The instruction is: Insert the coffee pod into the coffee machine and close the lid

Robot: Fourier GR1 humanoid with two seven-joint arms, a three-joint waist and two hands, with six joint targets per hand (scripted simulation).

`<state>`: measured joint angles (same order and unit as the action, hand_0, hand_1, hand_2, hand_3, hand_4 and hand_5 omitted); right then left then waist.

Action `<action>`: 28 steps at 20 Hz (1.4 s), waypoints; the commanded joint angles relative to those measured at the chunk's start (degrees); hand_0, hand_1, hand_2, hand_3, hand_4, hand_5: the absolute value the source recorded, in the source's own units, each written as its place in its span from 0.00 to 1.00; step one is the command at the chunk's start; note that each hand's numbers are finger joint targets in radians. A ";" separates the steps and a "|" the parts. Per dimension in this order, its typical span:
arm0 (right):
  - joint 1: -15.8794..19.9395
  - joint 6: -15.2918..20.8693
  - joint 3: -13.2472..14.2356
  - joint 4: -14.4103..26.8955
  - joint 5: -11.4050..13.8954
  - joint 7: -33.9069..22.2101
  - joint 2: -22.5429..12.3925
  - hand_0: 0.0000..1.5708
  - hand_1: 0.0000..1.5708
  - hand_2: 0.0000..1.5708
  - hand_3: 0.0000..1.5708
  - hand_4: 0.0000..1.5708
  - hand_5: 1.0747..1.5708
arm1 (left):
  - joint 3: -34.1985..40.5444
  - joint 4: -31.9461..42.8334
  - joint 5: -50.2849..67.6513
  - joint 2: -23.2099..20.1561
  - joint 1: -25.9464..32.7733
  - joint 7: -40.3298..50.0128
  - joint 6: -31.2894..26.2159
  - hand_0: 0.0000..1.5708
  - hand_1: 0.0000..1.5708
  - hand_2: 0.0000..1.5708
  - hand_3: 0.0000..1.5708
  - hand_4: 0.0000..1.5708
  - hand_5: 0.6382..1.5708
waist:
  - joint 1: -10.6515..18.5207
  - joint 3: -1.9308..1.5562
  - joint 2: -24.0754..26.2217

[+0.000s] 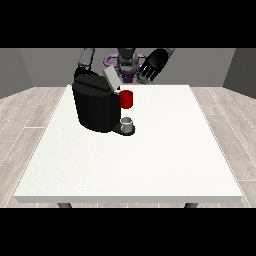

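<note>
Up at one o'clock, the hand at the view's right (154,64) hovers with fingers spread; the coffee machine (95,102) stands at ten o'clock, lid (111,78) raised; the other hand's fingers cannot be told

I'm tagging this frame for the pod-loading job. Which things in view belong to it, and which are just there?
Job: coffee machine, its raised lid, red pod at the machine, the hand at the view's right.
Just there: grey thing on the machine's base, white table.
</note>
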<state>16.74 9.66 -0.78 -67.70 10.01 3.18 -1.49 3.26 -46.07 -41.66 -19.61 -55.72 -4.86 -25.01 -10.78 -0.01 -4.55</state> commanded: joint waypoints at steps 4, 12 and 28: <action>2.62 -1.24 -0.58 -4.70 -0.33 -1.80 -0.42 0.00 0.00 0.00 0.00 0.00 1.00 | 5.42 3.44 2.08 -5.11 -9.39 3.44 -2.75 0.80 0.80 0.82 0.81 0.31 1.00 | -5.70 0.01 -3.39; 7.52 0.11 2.53 -5.60 -0.73 -4.09 -2.21 0.00 0.00 0.00 0.00 0.17 1.00 | 5.02 4.50 0.94 -6.67 -13.16 1.70 -2.59 0.78 0.78 0.82 0.78 0.30 1.00 | -5.62 0.00 -8.40; 10.98 1.18 5.00 -2.18 -1.21 -1.50 -2.82 0.00 0.00 0.00 0.00 0.12 1.00 | 3.88 6.45 -0.47 -4.43 -17.17 1.99 -1.69 0.80 0.80 0.82 0.77 0.27 1.00 | -4.13 -0.02 -13.71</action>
<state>25.82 10.48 3.19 -71.87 9.23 0.72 -4.28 7.35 -39.67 -42.18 -23.89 -70.92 -2.72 -25.36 -16.34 -0.02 -16.64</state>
